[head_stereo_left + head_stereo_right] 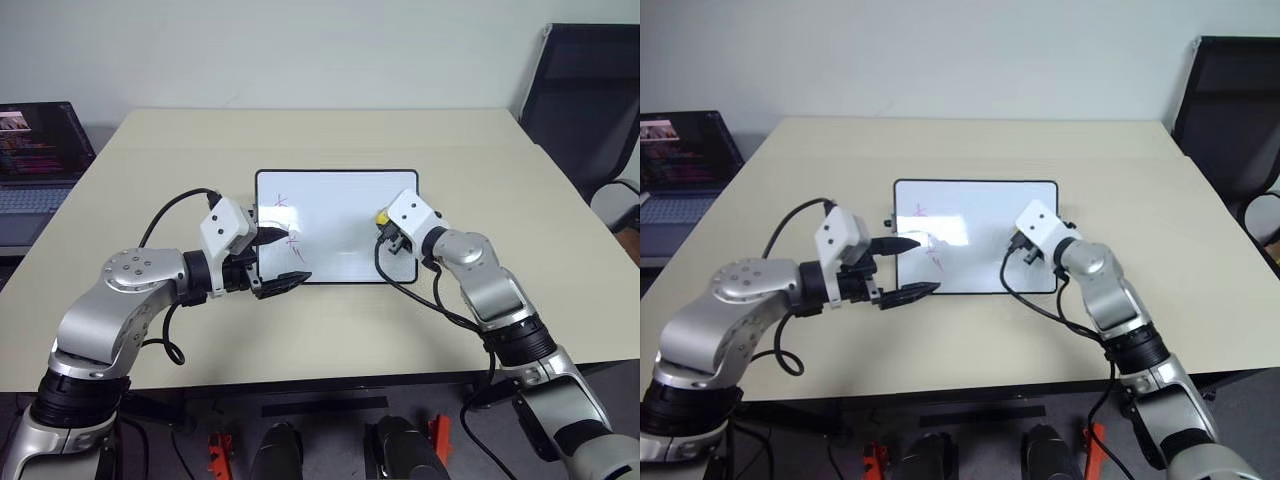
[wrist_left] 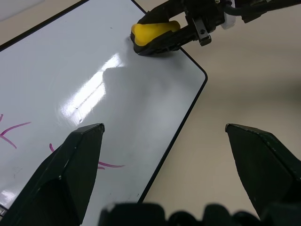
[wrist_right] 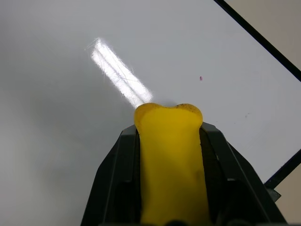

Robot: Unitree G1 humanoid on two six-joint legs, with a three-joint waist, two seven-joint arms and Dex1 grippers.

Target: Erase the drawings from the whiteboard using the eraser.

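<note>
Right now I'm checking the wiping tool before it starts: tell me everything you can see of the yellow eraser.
The small bright-yellow oblong eraser looks soft, squeezed slightly where the right gripper pinches its sides between two black fingers, its rounded end bulging out beyond them. A dark underside shows in the left wrist view. It sits over the right part of the glossy black-framed whiteboard, dark face down above the surface near the right edge, well away from the pink-red scribbled drawings on the left part.

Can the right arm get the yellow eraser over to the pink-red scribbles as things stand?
Probably yes. The right gripper holds the yellow eraser over the board's right part; bare glossy whiteboard lies between it and the scribbles, though the open left gripper hovers nearby.
</note>
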